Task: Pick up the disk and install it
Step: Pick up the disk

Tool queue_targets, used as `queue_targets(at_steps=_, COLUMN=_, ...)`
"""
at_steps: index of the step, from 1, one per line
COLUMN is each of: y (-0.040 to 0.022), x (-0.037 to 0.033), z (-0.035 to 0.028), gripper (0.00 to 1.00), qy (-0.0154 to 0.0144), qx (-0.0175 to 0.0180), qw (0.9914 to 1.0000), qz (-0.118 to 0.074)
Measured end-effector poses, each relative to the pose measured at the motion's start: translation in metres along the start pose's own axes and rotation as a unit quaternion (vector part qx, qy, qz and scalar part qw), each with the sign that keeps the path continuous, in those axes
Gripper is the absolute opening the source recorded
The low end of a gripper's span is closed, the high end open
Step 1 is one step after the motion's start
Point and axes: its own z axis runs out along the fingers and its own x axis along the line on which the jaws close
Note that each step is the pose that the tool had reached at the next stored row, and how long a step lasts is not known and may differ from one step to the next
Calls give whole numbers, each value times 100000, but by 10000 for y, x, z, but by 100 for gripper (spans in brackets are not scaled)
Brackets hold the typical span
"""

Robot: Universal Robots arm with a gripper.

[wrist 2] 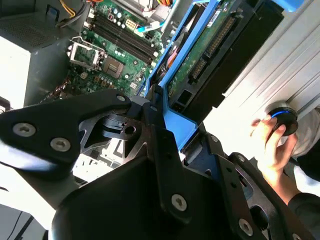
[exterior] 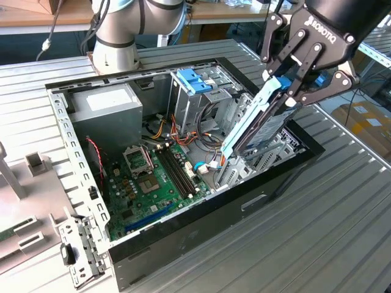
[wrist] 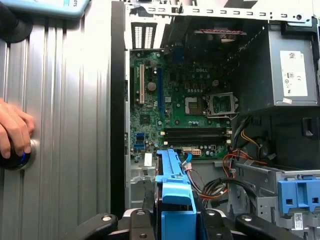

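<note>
The disk [exterior: 256, 122] hangs tilted over the open computer case [exterior: 214, 207], its lower end dipping into the case's front bay area by the exterior view's right. My black gripper [exterior: 294, 82] is shut on its upper end, fingers clamped on the blue plastic side pieces. In the second wrist view the disk [wrist 2: 210, 45] shows its green circuit-board underside and a blue rail, held by the gripper [wrist 2: 160, 120]. The first wrist view has the disk's blue edge [wrist: 172, 190] rising from between the gripper [wrist: 175, 220] fingers, above the case interior.
Inside the case lie the green motherboard [exterior: 153, 177], a grey power-supply box [exterior: 110, 107] and a metal drive cage with a light-blue latch [exterior: 192, 79], plus loose cables. A person's hand [wrist 2: 272, 140] rests on a round knob on the ribbed table beside the case. A removed panel [exterior: 24, 207] lies at the exterior view's left.
</note>
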Motion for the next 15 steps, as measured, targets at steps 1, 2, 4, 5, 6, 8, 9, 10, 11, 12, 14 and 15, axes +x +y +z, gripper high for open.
queue_targets(at_steps=1, y=-151, x=-4, z=-17, gripper=37, qy=-139, qx=-729, qw=99997, qz=48)
queue_targets(at_steps=2, y=-182, x=-5, z=-20, gripper=37, qy=-180, qx=-889, qw=99996, qz=57)
queue_targets(at_steps=4, y=-243, x=-5, z=-27, gripper=37, qy=-269, qx=-1217, qw=99992, qz=76)
queue_targets(at_steps=5, y=-274, x=-5, z=-31, gripper=37, qy=-296, qx=-1373, qw=99990, qz=83)
queue_targets(at_steps=6, y=-311, x=-5, z=-36, gripper=37, qy=-342, qx=-1557, qw=99987, qz=96)
queue_targets(at_steps=8, y=-357, x=-6, z=-43, gripper=37, qy=-421, qx=-1771, qw=99983, qz=104)
queue_targets(at_steps=9, y=-381, x=-6, z=-48, gripper=37, qy=-466, qx=-1895, qw=99981, qz=111)
queue_targets(at_steps=10, y=-400, x=-7, z=-54, gripper=37, qy=-507, qx=-2004, qw=99979, qz=110)
queue_targets(at_steps=11, y=-422, x=-8, z=-64, gripper=37, qy=-549, qx=-2129, qw=99976, qz=116)
queue_targets(at_steps=12, y=-438, x=-10, z=-74, gripper=37, qy=-581, qx=-2227, qw=99973, qz=124)
queue_targets(at_steps=14, y=-487, x=-13, z=-101, gripper=37, qy=-637, qx=-2554, qw=99965, qz=146)
queue_targets(at_steps=15, y=-489, x=-14, z=-101, gripper=37, qy=-641, qx=-2566, qw=99965, qz=145)
